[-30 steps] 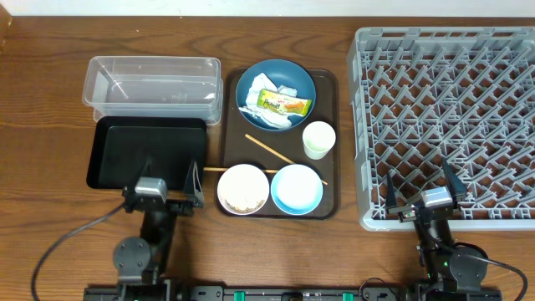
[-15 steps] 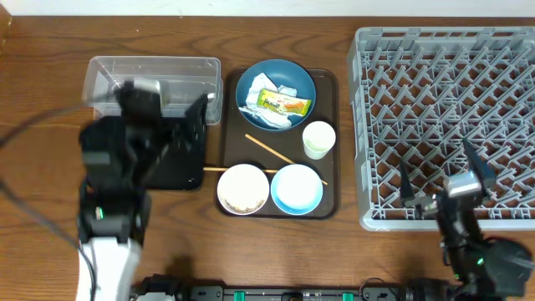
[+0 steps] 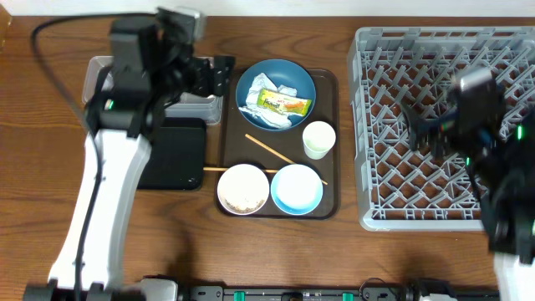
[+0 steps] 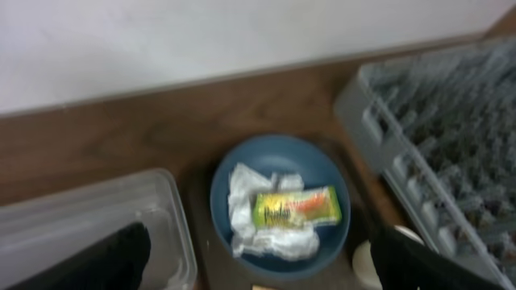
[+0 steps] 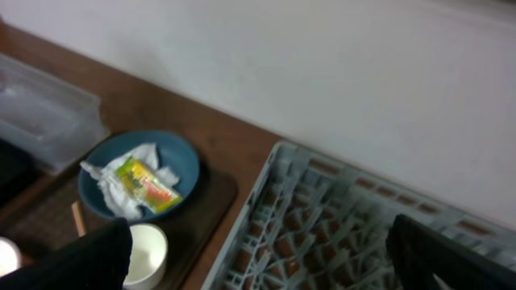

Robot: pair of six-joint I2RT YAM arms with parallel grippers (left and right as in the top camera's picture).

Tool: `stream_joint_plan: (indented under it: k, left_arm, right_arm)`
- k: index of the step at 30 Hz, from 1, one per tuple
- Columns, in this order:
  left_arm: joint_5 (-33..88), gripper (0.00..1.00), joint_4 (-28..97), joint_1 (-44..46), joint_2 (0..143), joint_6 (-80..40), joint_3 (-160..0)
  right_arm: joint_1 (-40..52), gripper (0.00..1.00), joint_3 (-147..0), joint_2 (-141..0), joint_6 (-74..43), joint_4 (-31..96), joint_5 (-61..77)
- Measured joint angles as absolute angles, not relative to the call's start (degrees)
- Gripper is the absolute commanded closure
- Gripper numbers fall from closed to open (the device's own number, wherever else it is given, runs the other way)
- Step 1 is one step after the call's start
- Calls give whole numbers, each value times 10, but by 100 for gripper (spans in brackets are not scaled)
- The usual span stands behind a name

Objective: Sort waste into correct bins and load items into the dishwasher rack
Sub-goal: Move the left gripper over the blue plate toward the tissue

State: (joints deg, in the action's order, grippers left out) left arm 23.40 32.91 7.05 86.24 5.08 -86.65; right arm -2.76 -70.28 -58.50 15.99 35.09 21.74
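Both my left gripper (image 3: 216, 77) and right gripper (image 3: 430, 125) gape wide, holding nothing; grabbing the snack wrapper (image 3: 284, 103) carelessly could snag the tissue (image 3: 272, 120) beneath, mis-sorting both

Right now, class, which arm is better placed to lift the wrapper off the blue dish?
Left. The left hand, open, hovers just beside the blue dish holding the wrapper; the right hand is over the rack, farther away.
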Motion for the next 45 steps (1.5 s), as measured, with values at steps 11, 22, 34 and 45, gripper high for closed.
stream_joint_plan:
  k: [11,22,34,45]
  left_arm:
    - [231,10,343,126,972,74,-920]
    - [258,10,337,126,975,41,-920]
    - [184,10,328,166,975,-12,-920]
    - [105,10,320,230,975,-49,-920]
  right_arm:
    - [-28,1,-794,-767,161,369,253]
    - [-28,1,-795,-797,120,208,320]
    - [-28,1,-795,-797,4,154,281]
    - [-28,1,-795,-798,-40,134,245]
